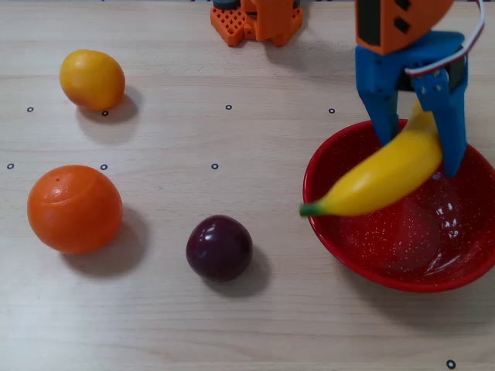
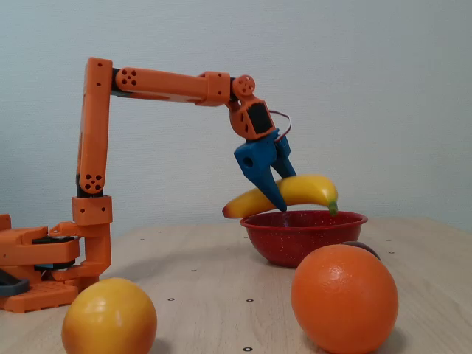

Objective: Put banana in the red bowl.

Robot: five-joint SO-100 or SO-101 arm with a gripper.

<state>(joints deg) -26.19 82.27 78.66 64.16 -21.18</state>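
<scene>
The yellow banana (image 1: 379,179) (image 2: 299,190) with its green stem tip hangs just above the red bowl (image 1: 464,274) (image 2: 302,236), held across its middle by my blue gripper (image 1: 421,154) (image 2: 279,198), which is shut on it. In the overhead view the banana lies diagonally over the bowl's left half, its green tip sticking past the left rim. In the fixed view the banana sits just over the rim, its reddish end pointing left. The bowl holds nothing else.
A dark purple plum (image 1: 220,247) lies left of the bowl. A large orange (image 1: 75,209) (image 2: 344,298) and a smaller yellow-orange fruit (image 1: 92,79) (image 2: 109,318) sit at the left in the overhead view. The arm's orange base (image 1: 255,19) (image 2: 40,258) stands at the table's far edge.
</scene>
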